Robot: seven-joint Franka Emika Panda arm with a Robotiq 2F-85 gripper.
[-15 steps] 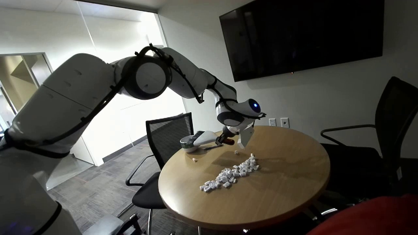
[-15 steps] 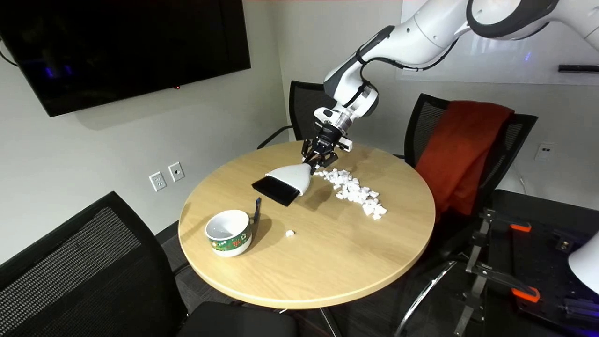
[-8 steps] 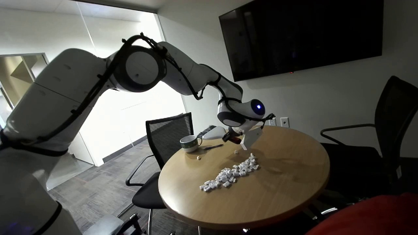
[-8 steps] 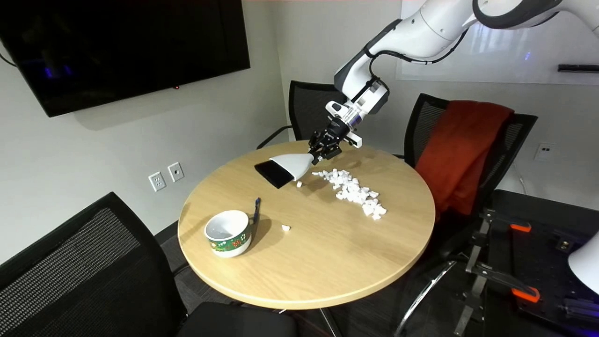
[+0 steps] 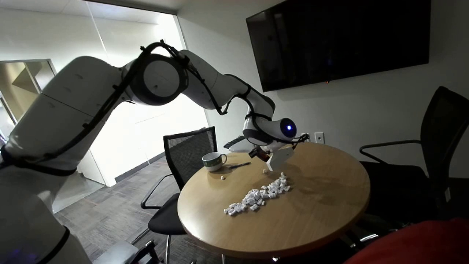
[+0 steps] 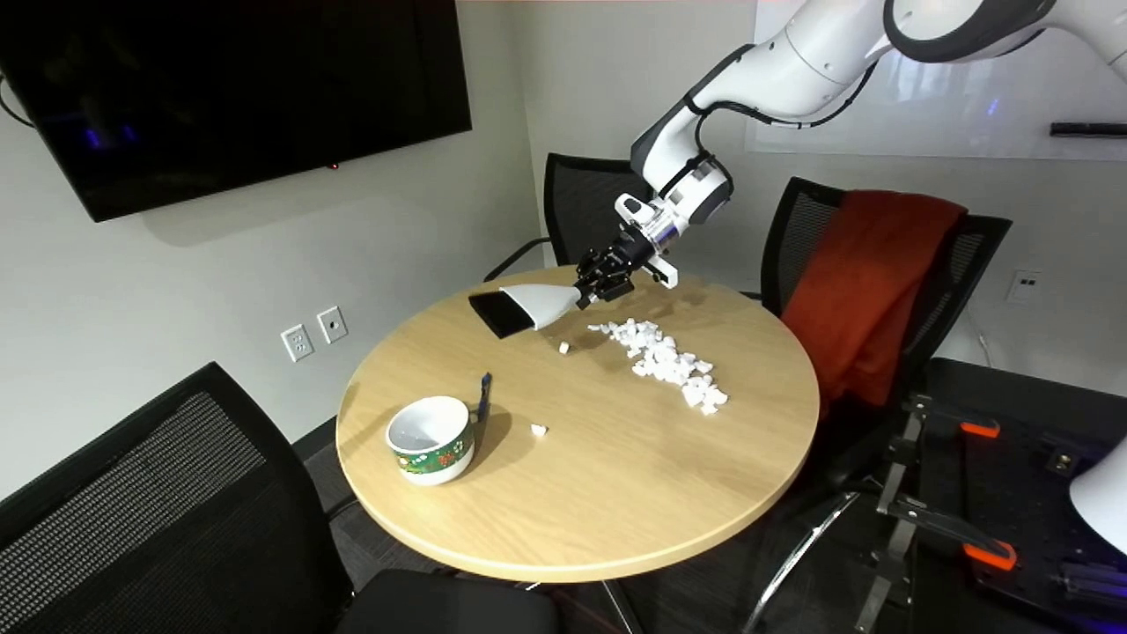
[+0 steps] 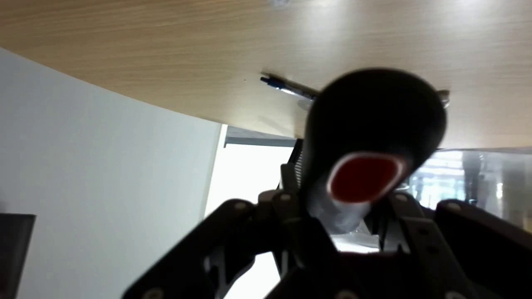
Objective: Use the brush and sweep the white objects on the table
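The claw (image 6: 586, 289) clasps the black-bristled brush (image 6: 533, 306); sweeping looks unfinished, white chunks (image 6: 666, 361) strewn below and beside the claw, two strays (image 6: 539, 430) apart

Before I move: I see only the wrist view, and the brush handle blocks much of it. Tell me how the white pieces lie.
Observer: Most of the white pieces lie in one long strip on the table.
Operator: Now check the bristles for me.
Observer: They are held above the table, not touching it.
Operator: Tell me what stands by the pen.
Observer: A mug, upright, with its mouth facing up.
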